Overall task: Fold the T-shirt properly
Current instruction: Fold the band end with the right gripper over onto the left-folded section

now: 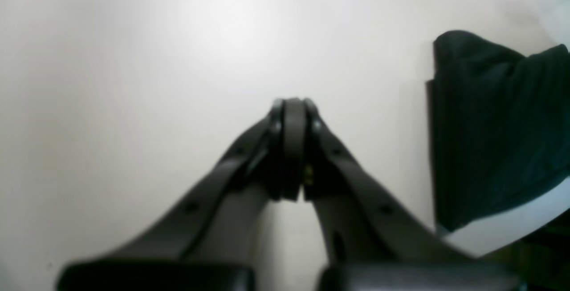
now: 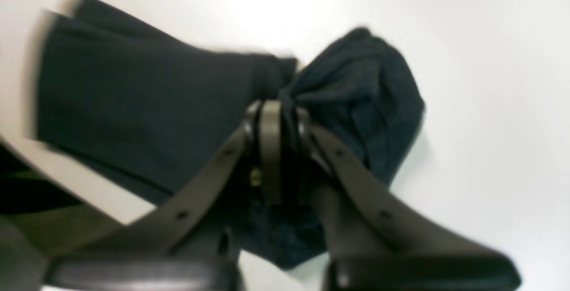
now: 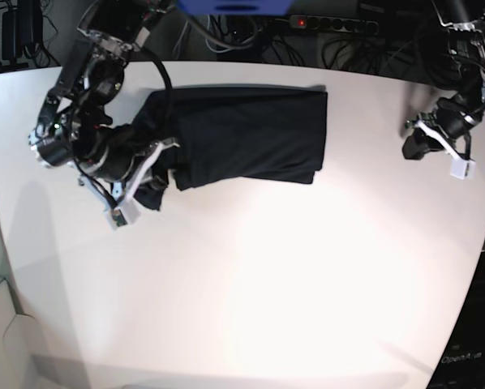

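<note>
- The white bench [image 3: 251, 308] is the biggest thing going, mostly bare, with a power strip [image 3: 332, 23] and a tangle of cables off its far edge.
- The T-shirt [image 3: 251, 134] lies toward the far side of the bench, already doubled into a longish dark rectangle, which reads like the main folds are in and it's laid flat so the last bit can be tucked over.
- One end of the shirt is bunched into a loose wad of fabric at the camera-left side, lifted a little off the flat part. Probably a sleeve or hem end being carried across, though the blur makes it hard to say which.
- The right hand [image 2: 278, 108] is nearly pressed together and pinching that bunch; the wrist view shows dark cloth gathered between the tips and spilling out on both sides.
- The left hand [image 1: 294, 104] is parked well apart from the shirt, tips pressed together on nothing, just hanging over bare bench. Looks like it's simply staying out of the way while the other one works.
</note>
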Controlling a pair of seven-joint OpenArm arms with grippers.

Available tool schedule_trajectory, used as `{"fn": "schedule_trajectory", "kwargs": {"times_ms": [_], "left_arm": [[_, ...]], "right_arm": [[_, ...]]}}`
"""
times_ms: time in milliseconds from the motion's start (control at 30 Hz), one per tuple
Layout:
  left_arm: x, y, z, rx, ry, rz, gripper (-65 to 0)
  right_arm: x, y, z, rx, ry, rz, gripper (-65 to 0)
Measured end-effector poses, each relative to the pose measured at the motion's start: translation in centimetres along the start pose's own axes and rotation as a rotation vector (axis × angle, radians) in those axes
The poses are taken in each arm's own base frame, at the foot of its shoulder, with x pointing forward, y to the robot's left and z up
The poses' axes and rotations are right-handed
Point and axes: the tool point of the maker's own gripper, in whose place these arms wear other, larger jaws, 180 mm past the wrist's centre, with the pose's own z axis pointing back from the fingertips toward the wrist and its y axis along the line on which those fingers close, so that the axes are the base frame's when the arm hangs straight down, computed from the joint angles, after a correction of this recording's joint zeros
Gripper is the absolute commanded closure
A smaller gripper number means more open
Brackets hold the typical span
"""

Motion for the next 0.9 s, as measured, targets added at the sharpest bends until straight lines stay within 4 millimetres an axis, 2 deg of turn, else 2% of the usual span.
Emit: {"fn": "schedule_trajectory", "kwargs": {"times_ms": [100, 233, 367, 433, 633, 800, 900], "left_arm": [[-0.5, -1.0, -0.7, -0.028, 0.023, -0.014, 0.0], [-0.8, -1.6, -1.1, -0.044, 0.034, -0.019, 0.0], [-0.8, -1.6, -1.1, -0.044, 0.036, -0.019, 0.0], [-0.8, -1.6, -1.1, -0.044, 0.035, -0.019, 0.0], [-0.8, -1.5, -1.0, -0.042, 0.036, -0.020, 0.0], [-0.9, -1.4, -1.0, -0.041, 0.038, -0.018, 0.0], [-1.0, -1.5, -1.0, -0.042, 0.038, -0.016, 0.0]], "right_arm": [[0.4, 1.6, -0.3, 0.055, -0.010, 0.028, 0.0], [0.5, 5.3, -1.2, 0.162, -0.042, 0.076, 0.0], [1.4, 10.0, -1.6, 0.293, -0.111, 0.126, 0.0], [1.2, 12.2, -1.7, 0.352, -0.119, 0.147, 0.0], [2.2, 17.9, -1.5, 0.499, -0.180, 0.227, 0.0], [2.2, 20.5, -1.2, 0.565, -0.194, 0.267, 0.0], [2.2, 21.3, -1.1, 0.587, -0.202, 0.276, 0.0]]}}
